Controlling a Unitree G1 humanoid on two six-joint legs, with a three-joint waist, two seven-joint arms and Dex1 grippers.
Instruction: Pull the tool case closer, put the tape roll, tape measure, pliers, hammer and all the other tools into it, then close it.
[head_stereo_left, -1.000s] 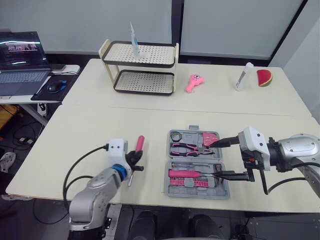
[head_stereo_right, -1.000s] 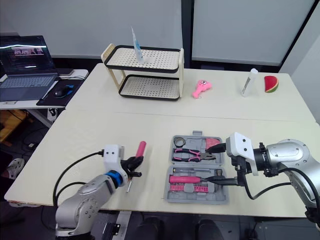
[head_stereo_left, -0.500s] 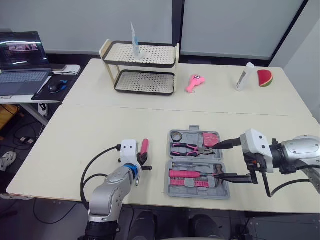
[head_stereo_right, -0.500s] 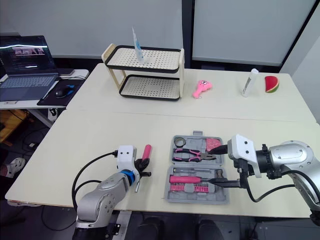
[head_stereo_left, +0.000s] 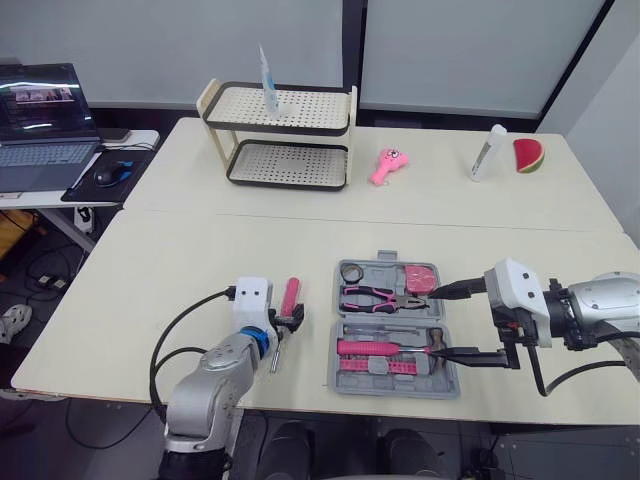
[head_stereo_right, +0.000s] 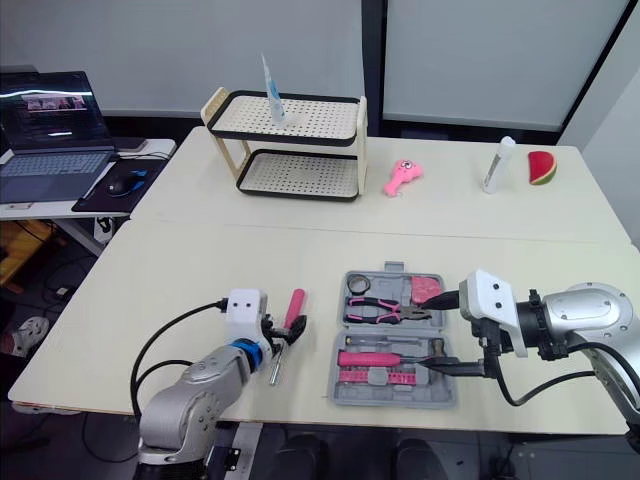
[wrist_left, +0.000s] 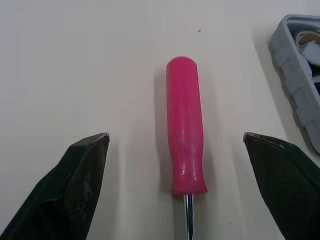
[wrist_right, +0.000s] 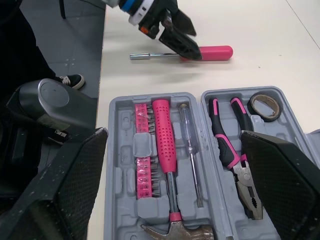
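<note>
The grey tool case lies open near the table's front edge. In it are a tape roll, a pink tape measure, pliers, a pink-handled hammer and a clear screwdriver. A pink-handled screwdriver lies flat on the table just left of the case. My left gripper is open, one finger on each side of that handle and not touching it. At the case's right edge my right gripper stands open and holds nothing.
A two-tier perforated rack stands at the back left. A pink toy, a white bottle and a watermelon slice sit along the far side. On a side desk to the left rests a laptop.
My left gripper carried the pink screwdriver right toward the case, then opened; the screwdriver now lies free on the table. The right gripper has barely moved.
</note>
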